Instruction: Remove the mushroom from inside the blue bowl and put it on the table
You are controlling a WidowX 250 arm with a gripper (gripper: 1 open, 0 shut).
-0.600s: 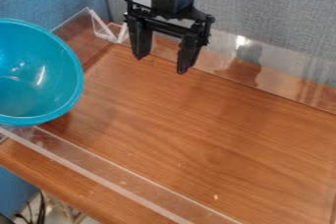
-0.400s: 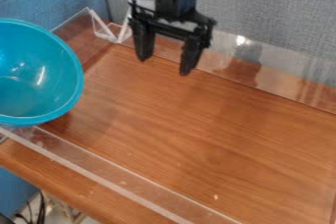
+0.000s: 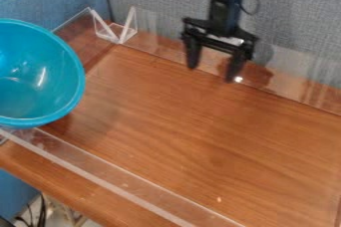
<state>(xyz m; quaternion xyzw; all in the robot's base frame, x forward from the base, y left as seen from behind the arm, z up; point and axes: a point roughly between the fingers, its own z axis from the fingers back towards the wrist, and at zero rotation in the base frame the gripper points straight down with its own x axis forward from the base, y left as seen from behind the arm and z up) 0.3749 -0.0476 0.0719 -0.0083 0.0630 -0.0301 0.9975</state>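
Note:
The blue bowl (image 3: 38, 77) rests tilted on the table's left edge, its glossy inside facing me. No mushroom shows in it; I see only pale glare on the inner wall. My gripper (image 3: 216, 67) hangs over the far middle of the table (image 3: 200, 136), well to the right of the bowl and apart from it. Its black fingers (image 3: 240, 64) point down and stand open, and nothing is between them.
Low clear acrylic walls border the tabletop, one along the front (image 3: 114, 186) and one at the back right (image 3: 300, 70). A clear triangular brace (image 3: 118, 27) stands at the back left. A blue partition (image 3: 60, 2) rises behind the bowl.
The gripper has swung to the right and toward the back wall, farther from the bowl. Its jaws stay open. The bowl has not moved.

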